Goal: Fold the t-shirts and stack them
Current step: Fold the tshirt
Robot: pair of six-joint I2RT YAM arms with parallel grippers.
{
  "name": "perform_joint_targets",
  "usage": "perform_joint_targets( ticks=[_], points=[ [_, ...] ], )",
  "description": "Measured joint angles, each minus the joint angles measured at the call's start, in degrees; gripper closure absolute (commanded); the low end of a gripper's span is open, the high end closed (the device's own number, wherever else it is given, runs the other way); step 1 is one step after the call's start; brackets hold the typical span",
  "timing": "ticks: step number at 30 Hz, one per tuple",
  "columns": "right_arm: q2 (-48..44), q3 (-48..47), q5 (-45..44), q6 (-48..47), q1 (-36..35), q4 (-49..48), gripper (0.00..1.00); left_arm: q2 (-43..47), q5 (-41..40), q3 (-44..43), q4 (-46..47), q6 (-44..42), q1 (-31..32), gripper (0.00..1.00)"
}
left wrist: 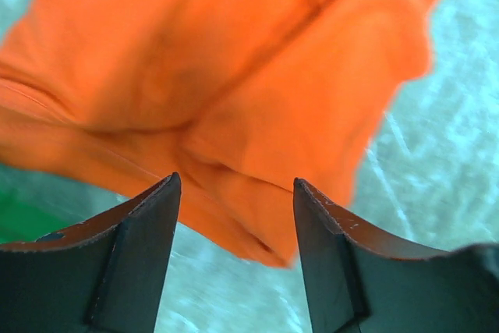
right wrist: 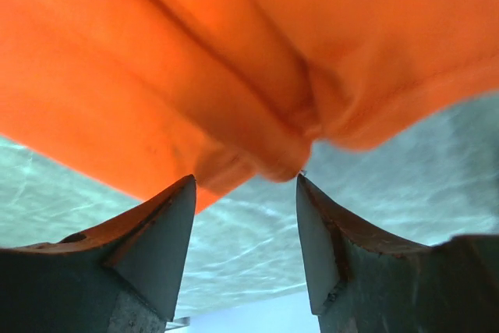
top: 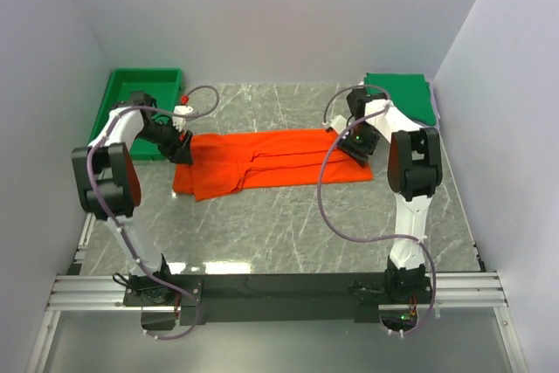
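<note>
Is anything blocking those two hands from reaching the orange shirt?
Nothing visible does. The left hand and right hand are open at opposite ends of the orange shirt, its cloth lying directly ahead of their fingers.

No legible txt, labels, brand marks or nos. in any cam view.

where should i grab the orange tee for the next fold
Probably by its short ends: the tee lies flat as a long folded strip, so the left claw takes the left end from outside and the right claw the right end, pinching all layers at the edge.
</note>
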State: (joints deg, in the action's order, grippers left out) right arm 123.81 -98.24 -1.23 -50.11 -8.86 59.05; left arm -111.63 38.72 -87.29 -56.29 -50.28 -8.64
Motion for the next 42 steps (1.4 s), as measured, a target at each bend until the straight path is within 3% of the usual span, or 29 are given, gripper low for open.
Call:
perform_joint_targets(
  ticks=[4, 8, 14, 25, 27, 34, 39, 42],
  points=[
    [-2.12, 0.74, 0.31, 3.91, 0.85, 0.63, 0.39, 9.33, -0.11, 7.06, 0.92, 0.0, 0.96, 0.35],
    [-2.27, -2.54, 3.45, 9.14, 3.41, 3.19, 0.47, 16.76, -0.17, 13.77, 2.1, -0.07, 2.51, 0.37],
    [-2.32, -1.36, 9.42, 15.23, 6.47, 6.36, 0.6, 20.37, -2.4, 22.53, 5.03, -1.53, 7.08, 0.43],
    [-2.29, 1.31, 15.72, 21.14, 6.01, 7.15, 0.63, 22.6, -12.48, 33.35, 16.22, -2.62, 18.47, 0.4],
    [-2.29, 1.31, 15.96, 21.38, 6.01, 7.15, 0.64, 21.77, -14.36, 33.97, 18.14, -2.58, 19.52, 0.44],
    [-2.29, 1.31, 15.78, 21.75, 6.01, 7.17, 0.64, 17.88, -18.47, 33.51, 21.4, -3.98, 20.92, 0.81],
    [-2.29, 1.27, 15.45, 21.68, 6.01, 7.26, 0.64, 16.72, -19.08, 30.12, 16.79, -4.57, 20.61, 0.93],
    [-2.27, 1.09, 15.39, 21.46, 6.01, 7.54, 0.64, 15.85, -17.84, 23.67, 10.67, -5.14, 19.52, 0.99]
  ],
)
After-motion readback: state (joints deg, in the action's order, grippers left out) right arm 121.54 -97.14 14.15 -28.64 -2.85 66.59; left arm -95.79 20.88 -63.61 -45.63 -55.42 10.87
